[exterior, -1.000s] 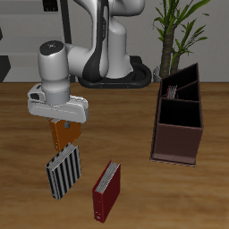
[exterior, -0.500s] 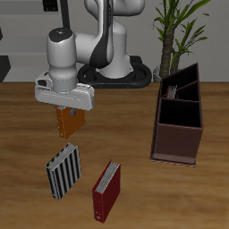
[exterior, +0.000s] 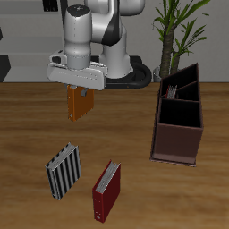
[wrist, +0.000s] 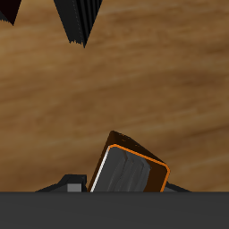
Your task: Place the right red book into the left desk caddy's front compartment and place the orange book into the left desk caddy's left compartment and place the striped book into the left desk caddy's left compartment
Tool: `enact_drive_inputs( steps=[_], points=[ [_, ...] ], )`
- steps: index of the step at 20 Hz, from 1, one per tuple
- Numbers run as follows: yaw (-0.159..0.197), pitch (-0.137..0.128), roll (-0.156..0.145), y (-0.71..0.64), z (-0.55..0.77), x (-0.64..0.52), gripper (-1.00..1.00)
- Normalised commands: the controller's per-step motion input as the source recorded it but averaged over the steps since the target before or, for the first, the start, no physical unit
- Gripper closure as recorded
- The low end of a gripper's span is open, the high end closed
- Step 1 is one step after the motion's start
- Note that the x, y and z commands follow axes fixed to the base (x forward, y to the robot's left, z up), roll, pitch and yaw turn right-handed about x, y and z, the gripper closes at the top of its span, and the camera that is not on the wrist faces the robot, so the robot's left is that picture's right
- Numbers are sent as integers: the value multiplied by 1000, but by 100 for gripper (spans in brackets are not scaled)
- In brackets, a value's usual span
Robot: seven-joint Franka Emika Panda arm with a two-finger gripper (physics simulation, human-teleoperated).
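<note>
My gripper (exterior: 79, 91) is shut on the orange book (exterior: 80, 103), which hangs tilted well above the wooden table; the wrist view shows its white page edge (wrist: 128, 173) close up. The striped book (exterior: 64, 172) stands upright near the table's front edge, below and in front of the gripper, and also shows in the wrist view (wrist: 80, 20). Beside it stands the right red book (exterior: 107, 190), dark maroon. The left desk caddy (exterior: 178, 134), a long dark reddish-brown box, stands apart at the other side of the table.
A potted plant (exterior: 183, 31) stands behind the caddy. The robot's base (exterior: 112, 72) is at the back, behind the gripper. Some pale objects (exterior: 180, 89) sit in the caddy's farthest compartment.
The gripper has risen with the orange book and moved toward the table's back and toward the caddy's side. The striped and red books have not moved.
</note>
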Motion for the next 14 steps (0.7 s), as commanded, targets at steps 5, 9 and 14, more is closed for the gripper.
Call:
enact_drive_inputs(
  steps=[5,9,14],
  points=[
    [-43,-48,4,476,229,-386,100],
    [26,-29,5,470,13,-263,100],
    [42,-20,46,577,-23,-273,100]
  ],
)
